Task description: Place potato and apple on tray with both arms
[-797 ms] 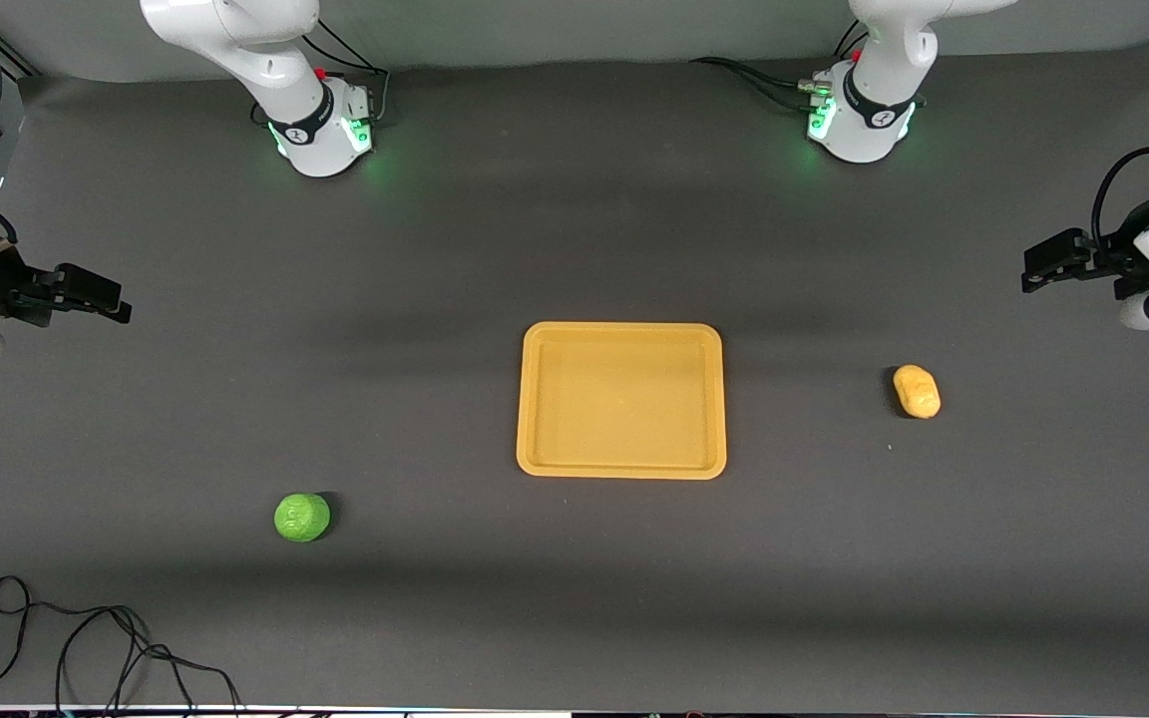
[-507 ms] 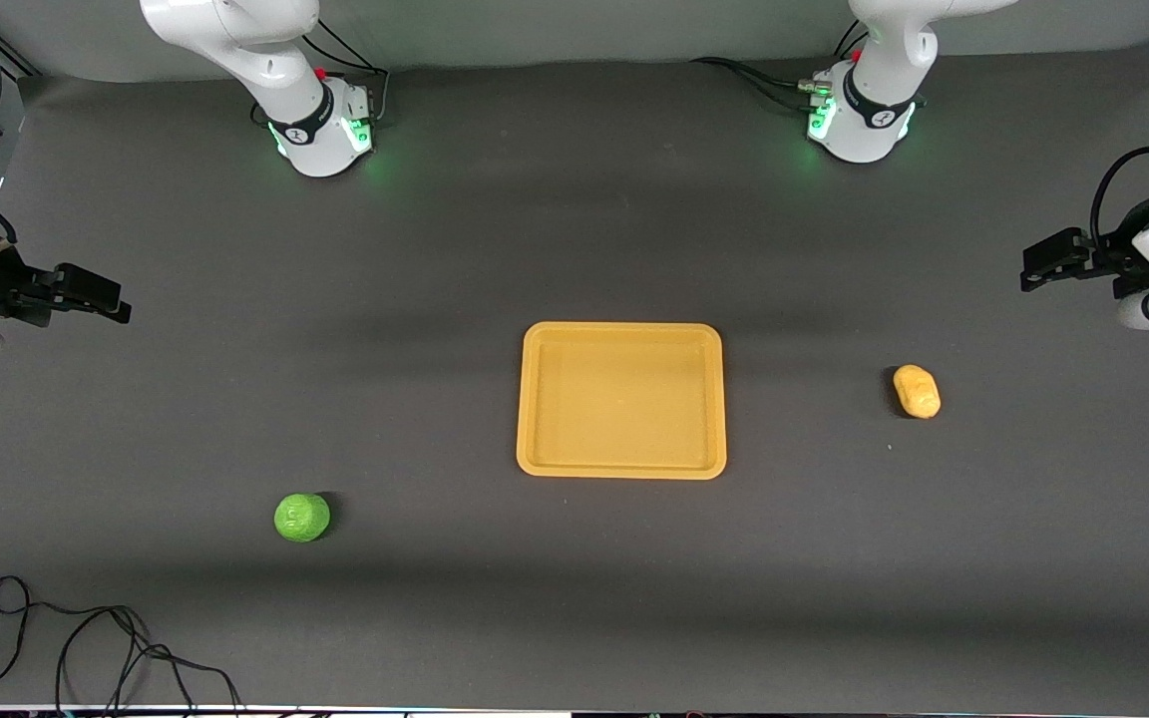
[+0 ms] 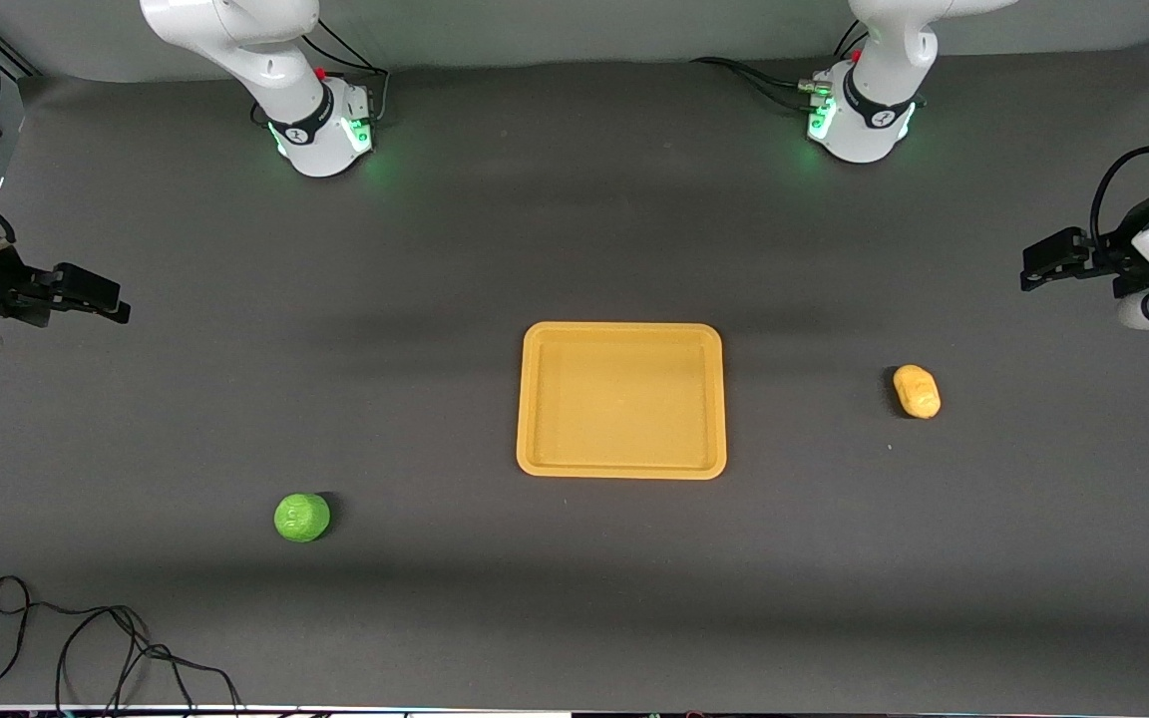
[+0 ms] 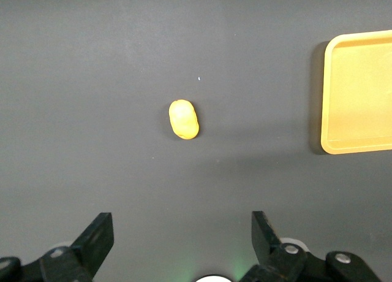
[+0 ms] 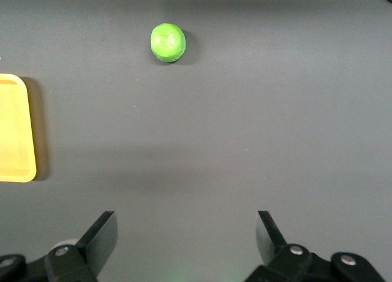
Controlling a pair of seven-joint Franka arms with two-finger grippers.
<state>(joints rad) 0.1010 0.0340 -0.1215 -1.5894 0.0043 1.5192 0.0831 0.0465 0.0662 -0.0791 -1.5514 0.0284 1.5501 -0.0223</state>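
Cable (image 3: 86,648) (loose coil), near apple (image 3: 302,518)

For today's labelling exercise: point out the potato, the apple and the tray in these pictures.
potato (image 3: 917,391): front view, middle of its yellow-orange body.
apple (image 3: 302,518): front view, centre of its green top.
tray (image 3: 621,328): front view, on the rim edge toward the robots' bases.

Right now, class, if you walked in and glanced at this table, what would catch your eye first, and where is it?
The yellow-orange tray stands out at the middle of the dark table, with nothing on it. The bright green apple lies nearer the front camera toward the right arm's end, the potato toward the left arm's end. The left gripper and right gripper hang open at the table's ends.
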